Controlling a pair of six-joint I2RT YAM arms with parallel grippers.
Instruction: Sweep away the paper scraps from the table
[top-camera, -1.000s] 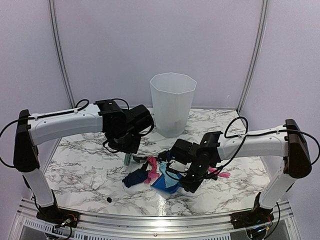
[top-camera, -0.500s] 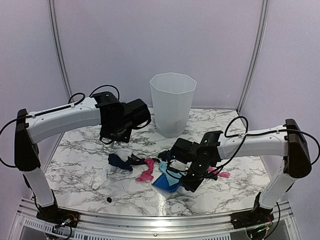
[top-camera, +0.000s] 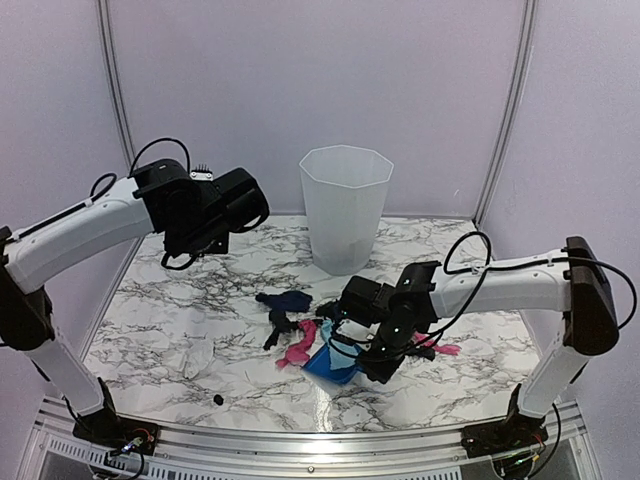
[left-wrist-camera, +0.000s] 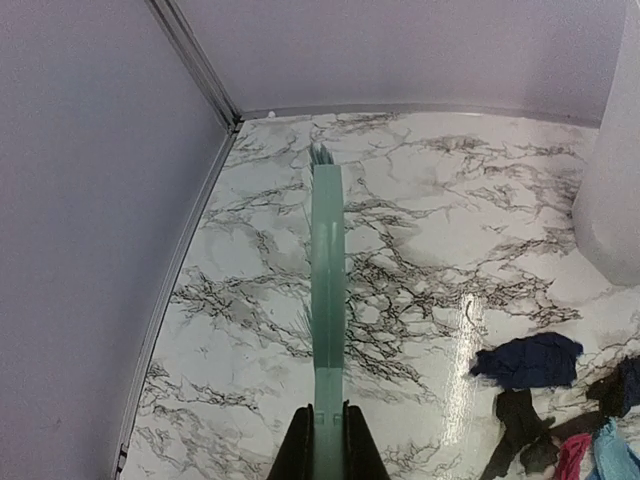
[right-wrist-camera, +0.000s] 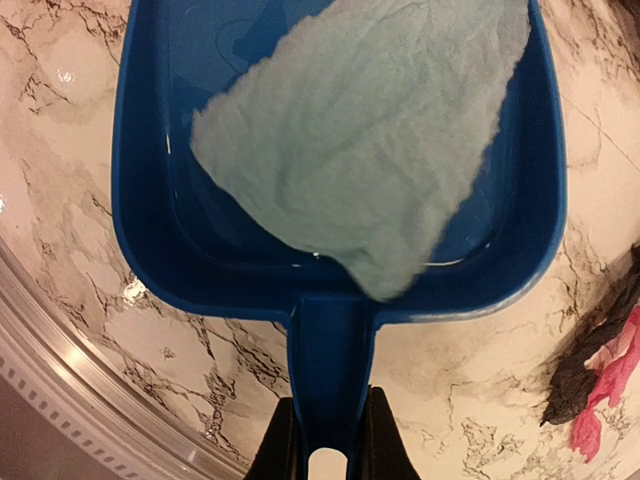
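My left gripper (left-wrist-camera: 327, 452) is shut on the handle of the pale green hand brush (left-wrist-camera: 327, 290) and holds it above the table (left-wrist-camera: 250, 300), bristles toward the far left corner. In the top view this gripper (top-camera: 195, 245) is raised at the back left. A navy scrap (top-camera: 285, 300), a black scrap (top-camera: 274, 330) and a pink scrap (top-camera: 297, 346) lie mid-table, left of the blue dustpan (top-camera: 335, 366). My right gripper (right-wrist-camera: 328, 440) is shut on the dustpan (right-wrist-camera: 150, 200) handle; a light blue scrap (right-wrist-camera: 360, 140) lies in it. Another pink scrap (top-camera: 441, 349) lies behind my right arm.
A tall translucent white bin (top-camera: 345, 208) stands at the back centre. A small black bit (top-camera: 218, 400) lies near the metal front edge (top-camera: 300, 440). A pale crumpled patch (top-camera: 195, 355) sits front left. Lilac walls close in the back and sides.
My left arm has lifted and swung back to the left with the brush, away from the scraps. The navy scrap now lies farther back, spread out from the pile. The right arm has hardly moved.
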